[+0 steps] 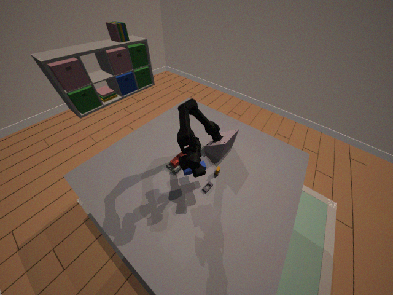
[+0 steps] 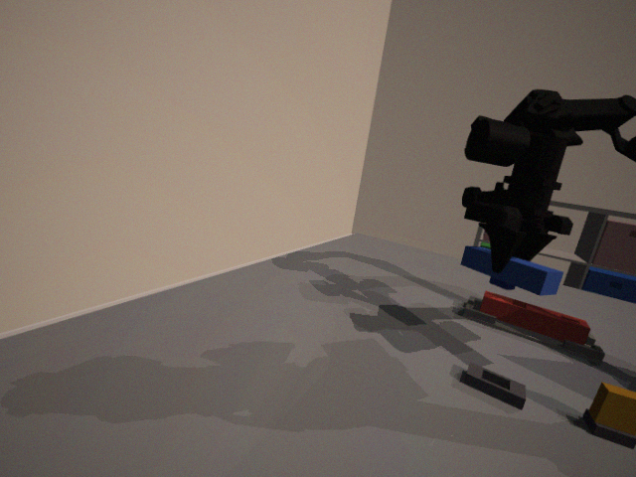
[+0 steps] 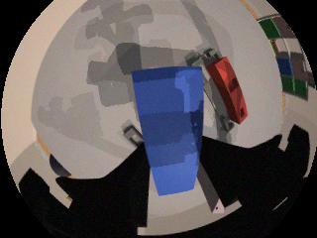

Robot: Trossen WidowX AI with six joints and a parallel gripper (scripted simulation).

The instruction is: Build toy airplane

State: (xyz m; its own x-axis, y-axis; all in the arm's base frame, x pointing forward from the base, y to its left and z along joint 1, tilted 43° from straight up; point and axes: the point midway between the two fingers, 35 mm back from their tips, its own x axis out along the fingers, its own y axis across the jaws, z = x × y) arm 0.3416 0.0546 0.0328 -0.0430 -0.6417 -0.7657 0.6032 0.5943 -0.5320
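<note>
The blue wing is held level in the air, its short tab pointing down in the exterior view. My gripper is shut on it near the middle. The red fuselage lies in the grey cradle. In the wrist view the fuselage is to the right of the wing, not directly under it. The yellow tail fin stands in a small dark holder. The fuselage's tail socket shows only small and dark.
A grey slotted holder lies on the table, near the fin. A pinkish wedge-shaped block stands behind the fin, beside the arm's base. A shelf unit stands against the far wall.
</note>
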